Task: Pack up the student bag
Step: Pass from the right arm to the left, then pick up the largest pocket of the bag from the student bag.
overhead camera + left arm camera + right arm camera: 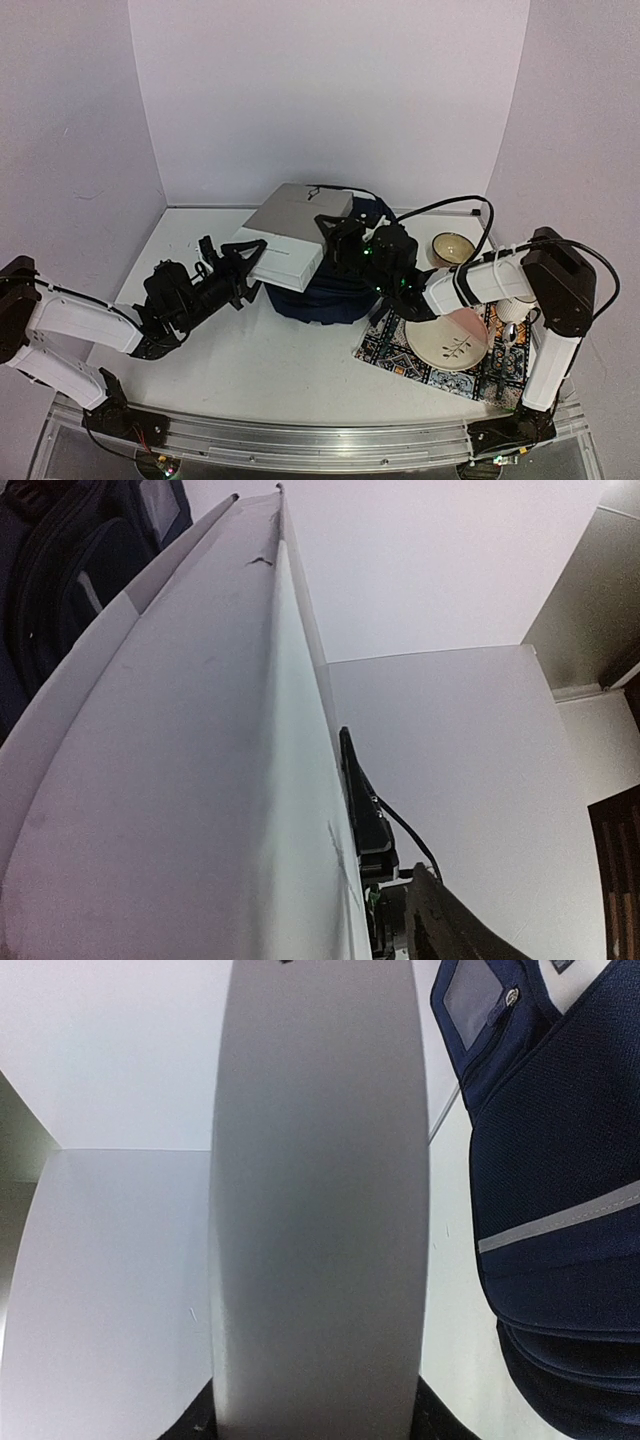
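Observation:
The student bag [322, 300] is a dark navy backpack lying mid-table, also seen in the right wrist view [560, 1160] and the left wrist view [60, 570]. A flat white box [295, 225] hangs over the bag, tilted. My right gripper [337, 240] is shut on the box's right edge; the box's grey face [320, 1210] fills the gap between both fingers. My left gripper [250, 265] straddles the box's left corner. One of its fingers [360, 800] lies along the box's face [200, 780]; the other is hidden behind the box.
A patterned mat [390, 350] lies at the right front with a cream plate [450, 340] on it. A small bowl [452, 248] and a white mug [515, 310] stand near the right arm. White walls enclose the table.

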Robot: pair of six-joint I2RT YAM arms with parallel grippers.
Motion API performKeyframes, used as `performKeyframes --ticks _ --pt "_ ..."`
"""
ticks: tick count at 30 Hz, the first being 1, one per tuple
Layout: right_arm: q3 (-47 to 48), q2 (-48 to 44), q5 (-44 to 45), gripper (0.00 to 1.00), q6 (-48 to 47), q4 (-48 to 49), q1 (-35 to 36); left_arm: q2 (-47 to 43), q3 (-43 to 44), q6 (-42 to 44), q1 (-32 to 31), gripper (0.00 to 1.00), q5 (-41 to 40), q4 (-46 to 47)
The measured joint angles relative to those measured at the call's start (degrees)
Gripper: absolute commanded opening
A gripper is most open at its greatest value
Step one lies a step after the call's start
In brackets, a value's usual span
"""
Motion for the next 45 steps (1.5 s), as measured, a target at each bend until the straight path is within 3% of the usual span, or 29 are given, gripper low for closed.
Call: performKeyframes --ticks 6,11,21,29,32,37,45 --pt "0.00 0.02 -0.09 0.47 0.51 0.38 0.32 0.82 0.47 -0.71 -0.02 0.42 -2.40 2.10" --pt "0.00 0.02 -1.02 0.55 0.65 0.64 0.48 1.23 0.49 -0.99 -0.02 0.29 -3.88 3.49" --pt "-4.68 0.00 -4.30 0.76 -2.17 1.95 -0.45 -0.16 -2.43 0.30 2.75 0.32 -5.23 3.38" --pt "-6.42 -1.93 -14.41 0.79 -10.02 1.68 -4.60 -4.89 -5.06 0.54 12.47 0.35 -1.08 3.54" --pt "-5.31 -4.19 -18.54 0.79 -17.98 -4.20 -5.37 -6.79 -6.39 0.45 15.70 0.35 0.94 3.46" --pt "3.01 -6.47 -22.42 0.79 -36.50 -24.06 -5.32 -9.26 -8.01 0.17 21.17 0.36 5.36 2.71" --pt "15.81 -7.35 -17.98 0.79 -65.77 -54.40 -3.80 -8.72 -8.08 -0.20 29.07 0.37 15.45 0.73"
